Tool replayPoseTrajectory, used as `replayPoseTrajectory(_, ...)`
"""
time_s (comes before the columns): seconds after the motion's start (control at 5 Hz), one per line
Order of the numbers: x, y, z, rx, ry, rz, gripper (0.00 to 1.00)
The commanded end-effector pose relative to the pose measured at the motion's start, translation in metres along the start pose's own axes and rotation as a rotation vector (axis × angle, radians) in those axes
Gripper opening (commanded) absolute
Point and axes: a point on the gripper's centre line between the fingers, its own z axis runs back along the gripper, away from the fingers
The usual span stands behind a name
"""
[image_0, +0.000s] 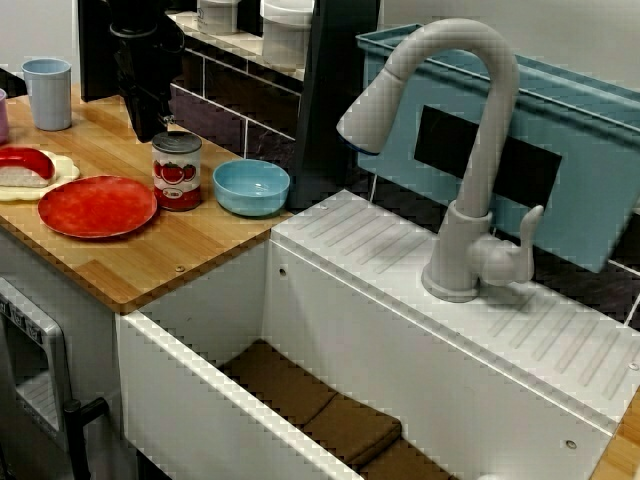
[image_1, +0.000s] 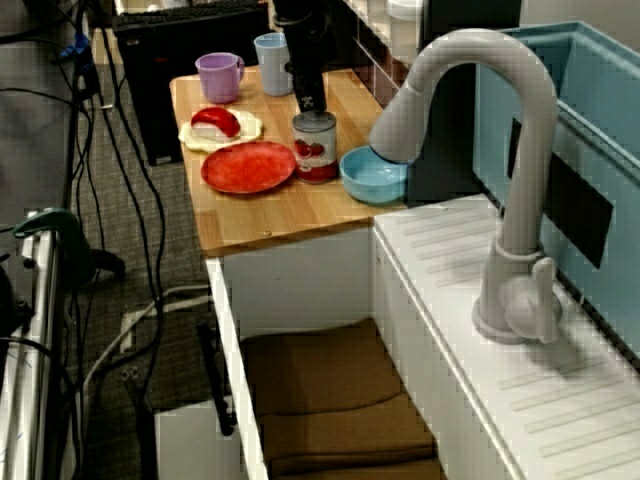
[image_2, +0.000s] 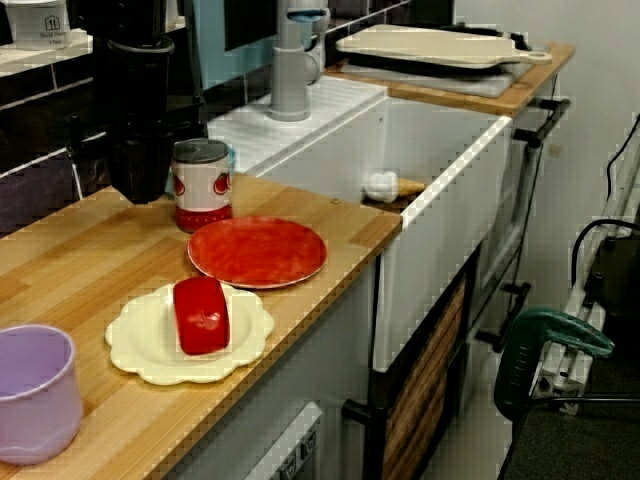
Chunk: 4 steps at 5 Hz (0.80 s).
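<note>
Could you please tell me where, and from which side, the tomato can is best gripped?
Take the tomato can across its round side wall near the top, probably coming down from above. It stands upright, so its straight sides give parallel contact. The blue bowl and red plate lie close beside it, crowding a low sideways approach.

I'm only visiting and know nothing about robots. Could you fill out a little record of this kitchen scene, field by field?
Setting: wooden counter next to a white sink with a faucet
Hand: black hand, low over the counter; open or shut not clear
Nearest thing: tomato can, upright, right beside the hand; contact not clear
By the can: red plate, blue bowl
Farther along: cream plate bearing a red food piece, purple cup, blue cup
</note>
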Motion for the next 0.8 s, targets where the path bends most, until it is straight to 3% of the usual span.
replayPoseTrajectory(0.0, 0.005, -0.018, 0.032, -0.015, -0.019, 0.016, 0.0)
replayPoseTrajectory(0.4, 0.0, -0.027, 0.044, -0.106, -0.013, 0.089, 0.0)
replayPoseTrajectory(0.6, -0.002, -0.029, 0.045, -0.126, -0.009, 0.113, 0.0)
